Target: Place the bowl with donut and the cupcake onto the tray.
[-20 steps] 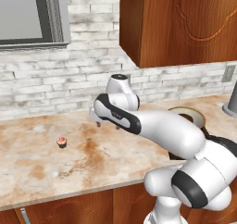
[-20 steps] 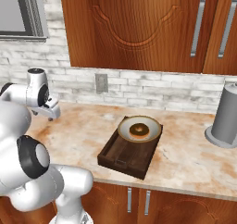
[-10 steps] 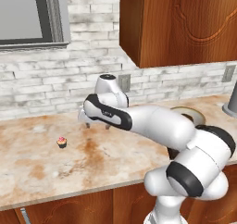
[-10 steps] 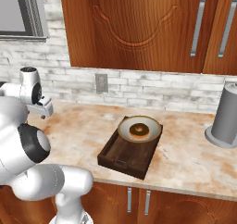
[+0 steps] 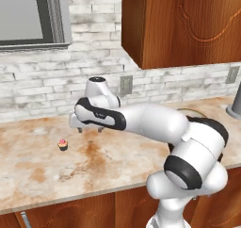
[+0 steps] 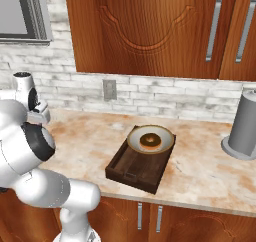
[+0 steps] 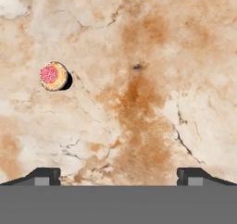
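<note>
**Gripper above the counter, cupcake off to one side, bowl on tray**

While the arm reaches out to its left over the marble counter (image 5: 42, 161), the gripper (image 5: 89, 129) hangs above the stone with its fingers pointing down. From the hand view the two fingertips (image 7: 45, 174) sit far apart at the lower corners, with bare counter between them and nothing held. In the right base view the hand (image 6: 36, 108) sits at the far left, partly hidden behind the robot's own shoulder.

Cupcake (image 5: 62, 144): stands upright on the counter, just left of and nearer the front edge than the gripper, not touching it. In the hand view it appears from above as a small round with pink frosting (image 7: 54, 76), toward the upper left, clear of both fingertips. A rust-coloured streak in the stone (image 7: 139, 107) runs through the middle of that view.

Tray (image 6: 131, 167): dark wood, lying on the counter well to the right of the gripper, angled to the counter edge. Bowl (image 6: 134, 139): rests on the far end of the tray, tan rim overhanging the tray's low edges slightly. Donut (image 6: 149, 140): lies flat inside the bowl, about centred.

Further right, a grey cylindrical canister (image 6: 246, 125) stands on a round base. Behind the counter: whitish brick backsplash with a wall outlet (image 6: 109, 89), wooden upper cabinets (image 6: 150, 26) above, and a window (image 5: 28, 15) at upper left.
</note>
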